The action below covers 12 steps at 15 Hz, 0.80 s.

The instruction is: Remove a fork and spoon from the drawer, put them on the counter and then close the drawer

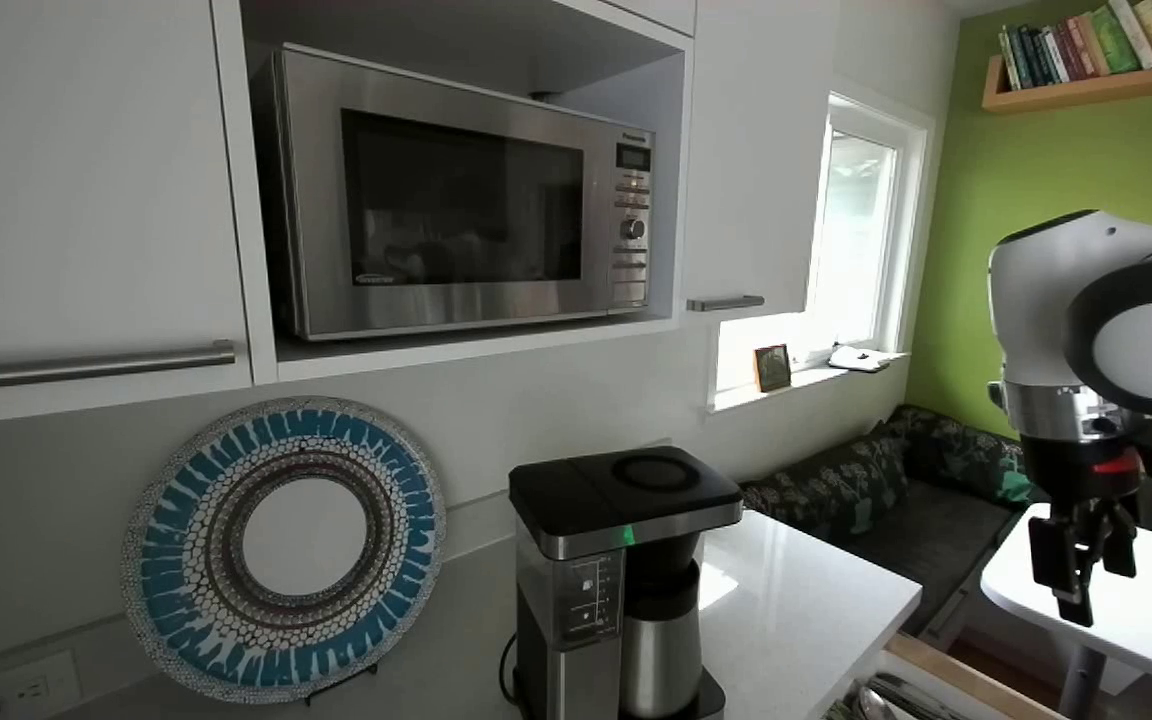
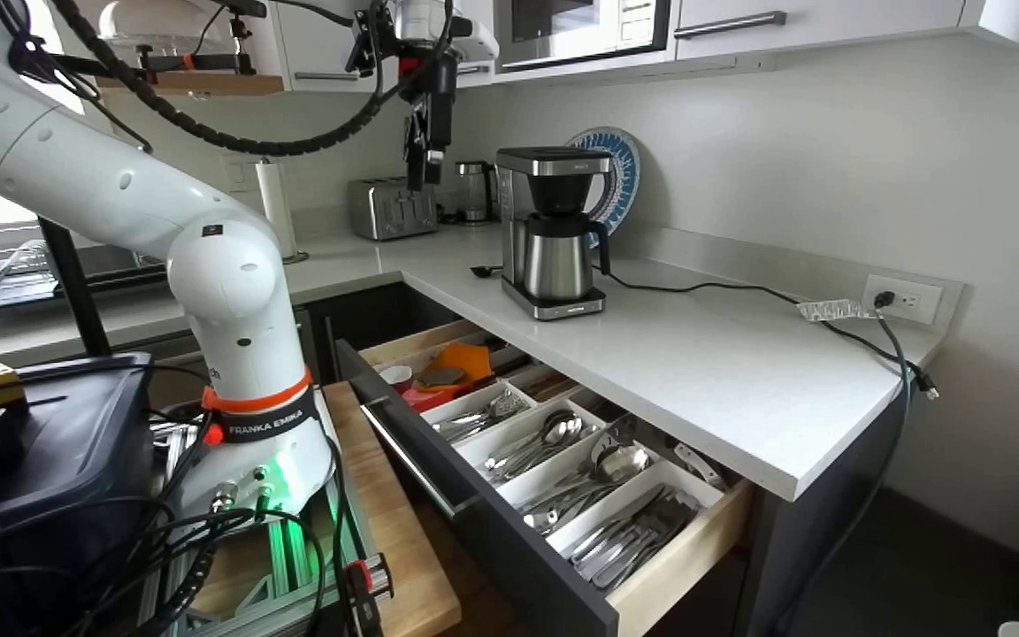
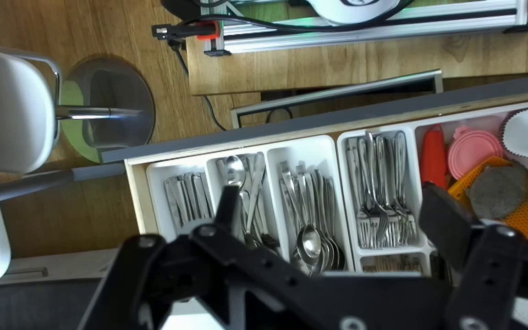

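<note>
The drawer (image 2: 518, 557) stands open, with a dark grey front and pale wood sides; its rim also shows in the wrist view (image 3: 264, 133). Several silver forks (image 3: 381, 197) lie in a white tray compartment, tines toward the gripper body. Several spoons (image 3: 310, 240) lie in the neighbouring compartment, with another spoon (image 3: 235, 169) among mixed utensils. My gripper (image 3: 337, 208) is open and empty, high above the drawer, its fingers wide apart; it also shows in both exterior views (image 1: 1084, 580) (image 2: 424, 177). The glossy white counter (image 2: 695, 363) runs above the drawer.
A coffee maker (image 2: 554, 239) stands on the counter, with a black scoop (image 2: 483, 271) and power cords (image 2: 713, 285) near it. Knives (image 3: 188, 197) and orange and red items (image 3: 433, 158) share the drawer. A wooden robot base (image 2: 403, 531) faces the drawer front.
</note>
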{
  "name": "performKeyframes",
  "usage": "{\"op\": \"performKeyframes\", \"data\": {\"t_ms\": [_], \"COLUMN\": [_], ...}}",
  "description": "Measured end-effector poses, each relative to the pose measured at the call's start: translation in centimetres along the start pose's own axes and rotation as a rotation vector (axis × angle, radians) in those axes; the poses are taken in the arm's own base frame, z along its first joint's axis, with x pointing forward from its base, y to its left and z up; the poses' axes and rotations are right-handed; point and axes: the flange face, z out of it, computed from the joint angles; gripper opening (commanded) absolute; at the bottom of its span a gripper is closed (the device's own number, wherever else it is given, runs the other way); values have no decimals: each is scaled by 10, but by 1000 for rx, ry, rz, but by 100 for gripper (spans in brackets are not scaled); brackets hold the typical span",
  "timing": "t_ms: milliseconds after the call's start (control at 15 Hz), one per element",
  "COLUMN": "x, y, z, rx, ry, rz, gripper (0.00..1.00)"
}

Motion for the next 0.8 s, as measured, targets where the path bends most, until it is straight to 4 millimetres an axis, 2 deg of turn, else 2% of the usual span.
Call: {"op": "performKeyframes", "data": {"t_ms": [133,333,600,667,800], "x": [7,24,42,48,65], "y": [-8,-33,-61,-65,-72], "z": [20,65,123,130,126], "rx": [-3,5,17,23,44], "ry": [-41,-58,44,84,177], "rz": [-26,-90,-154,-162,-169], "gripper": [100,100,100,100,100]}}
